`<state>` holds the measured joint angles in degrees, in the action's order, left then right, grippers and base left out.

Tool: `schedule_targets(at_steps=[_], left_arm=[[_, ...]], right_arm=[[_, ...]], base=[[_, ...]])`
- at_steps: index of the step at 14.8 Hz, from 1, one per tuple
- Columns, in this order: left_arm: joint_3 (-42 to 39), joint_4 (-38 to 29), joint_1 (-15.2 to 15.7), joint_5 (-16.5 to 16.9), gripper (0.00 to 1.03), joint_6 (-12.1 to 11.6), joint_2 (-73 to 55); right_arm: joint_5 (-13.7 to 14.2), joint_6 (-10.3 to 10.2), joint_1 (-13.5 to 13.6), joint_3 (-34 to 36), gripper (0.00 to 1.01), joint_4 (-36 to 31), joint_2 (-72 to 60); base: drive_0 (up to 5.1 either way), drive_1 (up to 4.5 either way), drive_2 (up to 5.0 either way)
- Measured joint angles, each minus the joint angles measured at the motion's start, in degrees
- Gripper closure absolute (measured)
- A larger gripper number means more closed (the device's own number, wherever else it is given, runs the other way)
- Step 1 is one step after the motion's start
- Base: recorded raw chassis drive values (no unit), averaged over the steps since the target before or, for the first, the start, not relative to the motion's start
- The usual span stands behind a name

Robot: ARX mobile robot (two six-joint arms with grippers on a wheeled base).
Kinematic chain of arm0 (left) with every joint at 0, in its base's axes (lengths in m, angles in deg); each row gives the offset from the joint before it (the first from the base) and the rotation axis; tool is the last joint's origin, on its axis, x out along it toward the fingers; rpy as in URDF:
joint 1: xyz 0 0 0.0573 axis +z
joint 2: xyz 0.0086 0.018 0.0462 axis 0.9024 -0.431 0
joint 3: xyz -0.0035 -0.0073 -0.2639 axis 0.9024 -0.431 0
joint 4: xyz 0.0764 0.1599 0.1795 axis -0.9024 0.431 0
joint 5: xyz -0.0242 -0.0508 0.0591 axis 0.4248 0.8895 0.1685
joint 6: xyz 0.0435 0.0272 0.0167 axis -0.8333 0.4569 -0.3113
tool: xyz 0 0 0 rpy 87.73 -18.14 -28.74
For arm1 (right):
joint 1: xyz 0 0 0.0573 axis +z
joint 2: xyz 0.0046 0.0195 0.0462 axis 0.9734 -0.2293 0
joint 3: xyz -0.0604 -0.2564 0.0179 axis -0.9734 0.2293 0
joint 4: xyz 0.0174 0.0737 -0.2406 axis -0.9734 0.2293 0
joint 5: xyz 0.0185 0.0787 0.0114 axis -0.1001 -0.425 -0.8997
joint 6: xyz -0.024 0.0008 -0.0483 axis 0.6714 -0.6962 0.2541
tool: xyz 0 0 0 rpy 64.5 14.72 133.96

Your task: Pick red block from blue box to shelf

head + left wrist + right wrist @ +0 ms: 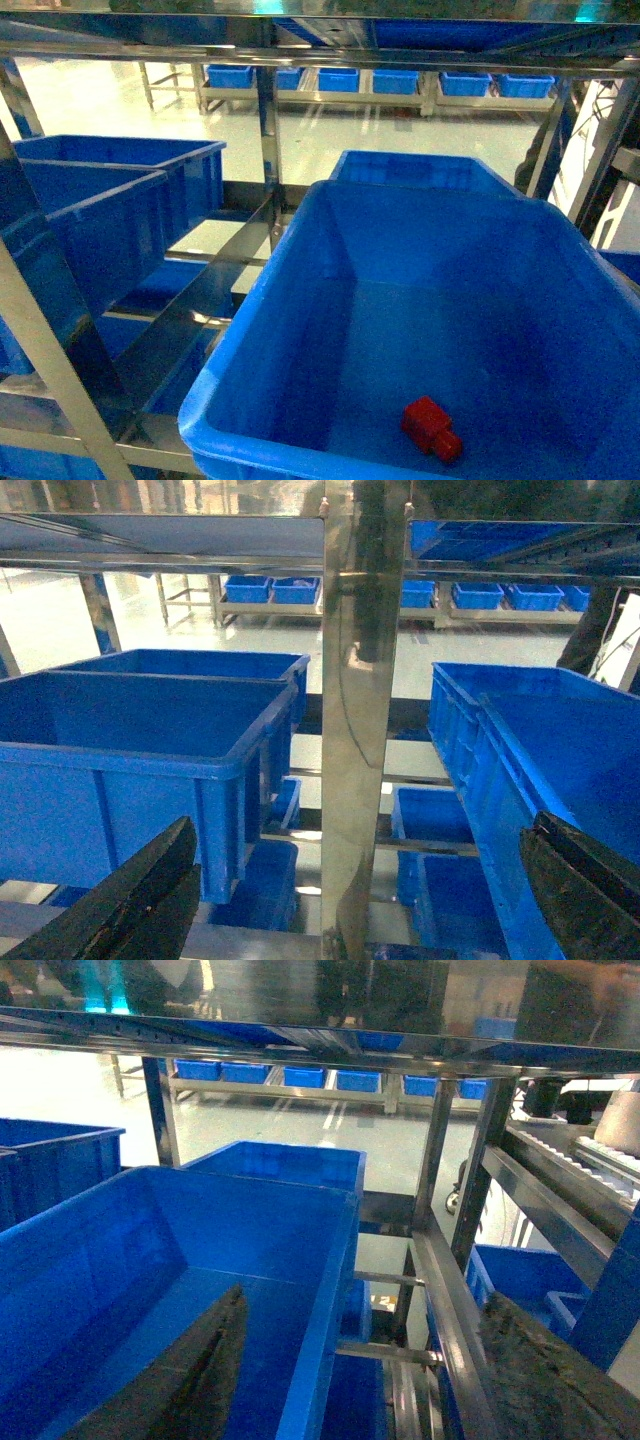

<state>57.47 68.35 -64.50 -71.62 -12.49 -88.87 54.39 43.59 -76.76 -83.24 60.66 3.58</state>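
Right gripper (360, 1380) is open wide and empty; I should move it left, then lower it over the red block (432, 428) (low in the blue box (300, 260)).

Head view count: 1 red block (431, 427), in 1 big blue box (300, 300). 3 more blue crates nearby: 2 at left (120, 215), 1 behind (420, 170). 1 steel shelf (268, 130). Far row approx. 6 small bins (395, 80), blurry, maybe more.
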Motion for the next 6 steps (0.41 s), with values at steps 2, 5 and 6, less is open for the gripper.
schedule_targets(at_steps=[2, 5, 6], left_arm=[[0.0, 0.09, 0.0, 0.0, 0.05, 0.0, 0.0], [0.0, 0.09, -0.04, 0.02, 0.05, 0.0, 0.0], [0.0, -0.2, -0.04, 0.04, 0.05, 0.0, 0.0]], right_arm=[[0.0, 0.0, 0.0, 0.0, 0.06, 0.07, 0.0], [0.0, -0.02, 0.0, 0.0, 0.03, 0.09, 0.0], [0.02, -0.02, 0.0, 0.0, 0.03, -0.26, 0.0]], base=[[0.0, -2.11, 2.1], [0.7, -3.54, 5.0], [1.9, -2.48, 6.2]])
